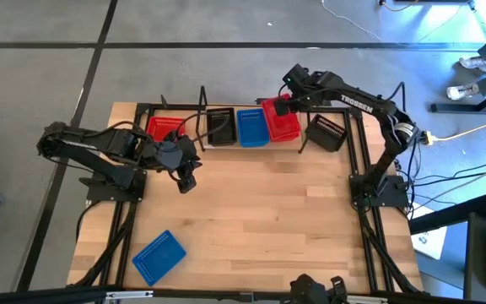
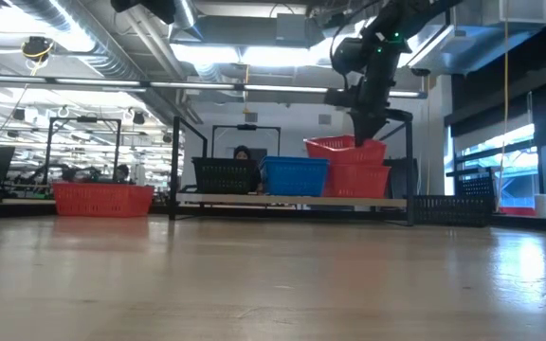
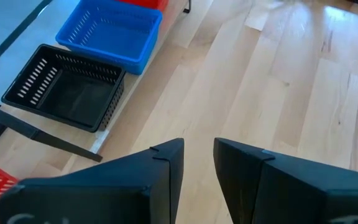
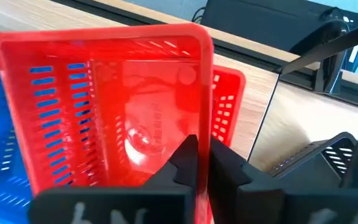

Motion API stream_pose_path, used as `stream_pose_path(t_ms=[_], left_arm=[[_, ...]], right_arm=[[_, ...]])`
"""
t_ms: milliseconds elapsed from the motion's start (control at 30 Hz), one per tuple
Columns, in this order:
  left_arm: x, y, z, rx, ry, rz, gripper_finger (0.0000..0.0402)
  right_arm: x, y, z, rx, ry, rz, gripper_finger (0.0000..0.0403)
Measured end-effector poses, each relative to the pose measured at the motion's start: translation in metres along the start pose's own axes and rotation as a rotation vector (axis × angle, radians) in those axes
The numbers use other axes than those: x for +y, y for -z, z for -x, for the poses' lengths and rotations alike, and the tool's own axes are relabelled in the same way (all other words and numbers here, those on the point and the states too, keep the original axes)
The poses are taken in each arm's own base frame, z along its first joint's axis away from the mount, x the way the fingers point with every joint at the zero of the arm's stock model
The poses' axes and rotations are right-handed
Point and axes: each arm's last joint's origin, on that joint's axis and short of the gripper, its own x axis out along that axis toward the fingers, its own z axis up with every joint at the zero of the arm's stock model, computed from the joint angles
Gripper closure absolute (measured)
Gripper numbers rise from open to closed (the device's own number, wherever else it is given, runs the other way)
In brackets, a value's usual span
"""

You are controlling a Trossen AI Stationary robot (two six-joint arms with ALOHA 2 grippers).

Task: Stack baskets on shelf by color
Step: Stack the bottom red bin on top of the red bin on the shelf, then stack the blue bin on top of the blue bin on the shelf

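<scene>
At the table's far side stand a red basket (image 1: 165, 128) left of the shelf and, on the shelf, a black basket (image 1: 220, 125), a blue basket (image 1: 252, 127) and a red basket (image 2: 358, 178) at the right end. A second red basket (image 4: 104, 118) sits tilted inside that one, with my right gripper (image 4: 204, 163) shut on its wall. My left gripper (image 3: 197, 168) hangs open over the bare table in front of the shelf's left part, holding nothing. My right gripper has the upper red basket's wall on its right side, at the rim (image 4: 205, 134), with one finger inside the basket and one outside. The fingers come steeply from above. The basket (image 2: 344, 149) is tilted, its bottom resting in the lower red basket.
A black basket (image 1: 327, 132) stands on the table right of the shelf. A blue basket (image 1: 159, 256) lies near the table's near left corner. Thin black posts (image 1: 203, 105) rise from the shelf. The middle of the table is bare wood (image 1: 268, 211).
</scene>
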Motion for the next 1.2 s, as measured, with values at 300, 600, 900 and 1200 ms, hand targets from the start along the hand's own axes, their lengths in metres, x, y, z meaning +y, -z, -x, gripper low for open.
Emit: stream_pose_path(t_ms=[300, 600, 900, 1200], left_arm=[[0.000, 0.000, 0.000, 0.000, 0.000, 0.001, 0.0321], [0.000, 0.000, 0.000, 0.001, 0.000, 0.031, 0.0321], [0.004, 0.008, 0.000, 0.075, -0.035, 0.171, 0.0321], [0.003, 0.017, 0.002, 0.235, 0.041, 0.343, 0.0321]], right_arm=[[0.003, -0.002, -0.004, 0.008, -0.056, -0.002, 0.0334], [0.005, -0.005, 0.001, -0.008, -0.065, -0.043, 0.0318], [0.012, -0.020, 0.036, -0.086, -0.061, 0.028, 0.0318], [0.027, -0.016, 0.072, -0.118, -0.094, 0.224, 0.0318]])
